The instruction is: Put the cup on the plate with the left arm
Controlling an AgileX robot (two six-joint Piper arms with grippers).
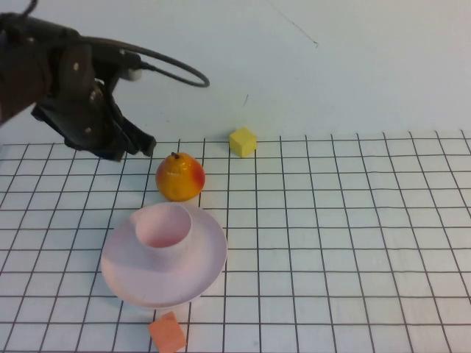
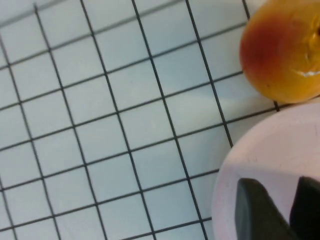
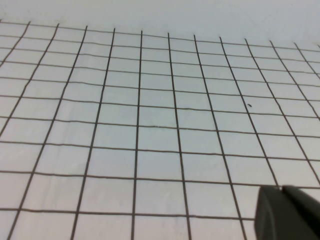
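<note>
The small pale pink plastic cup (image 1: pixel 165 229) stands upright on the large round pale pink plate (image 1: pixel 200 276), near its middle. The left gripper (image 1: pixel 136 140) hangs up and to the left, apart from both. Just right of its fingers (image 1: pixel 141 141) sits the orange-yellow pear (image 1: pixel 179 177), touching or just behind the plate's far rim. A small yellow cube (image 1: pixel 243 142) lies farther right of the fingertips, and an orange cube (image 1: pixel 168 334) lies before the plate. The right gripper (image 3: pixel 287 212) shows only at the right wrist view's edge.
</note>
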